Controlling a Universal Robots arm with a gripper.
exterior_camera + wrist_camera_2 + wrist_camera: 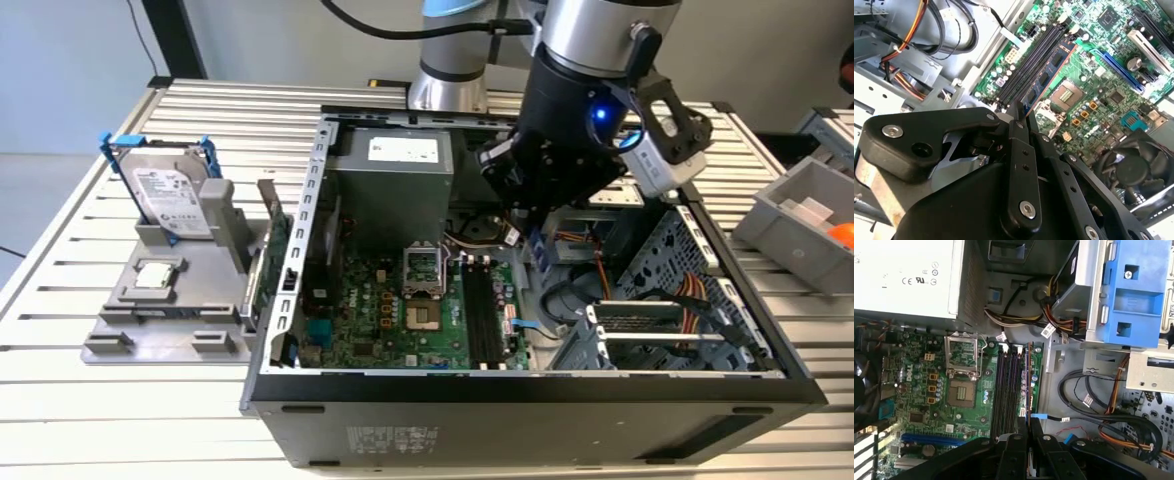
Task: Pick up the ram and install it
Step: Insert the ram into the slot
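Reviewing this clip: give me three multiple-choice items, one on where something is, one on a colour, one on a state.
1. Where is the ram?
A. On the stand outside the case
B. In the gripper, inside the case
C. In the bin

2. What colour are the hard drive's rails?
A. Red
B. Yellow
C. Blue

3. How is the gripper?
A. Shut on the ram
B. Open, away from the ram
C. Shut on a cable

Answers:
1. B: in the second wrist view the ram runs out from the gripper over the motherboard in the case.
2. C: the hard drive has blue rails.
3. A: the fingers close on the ram in both wrist views.
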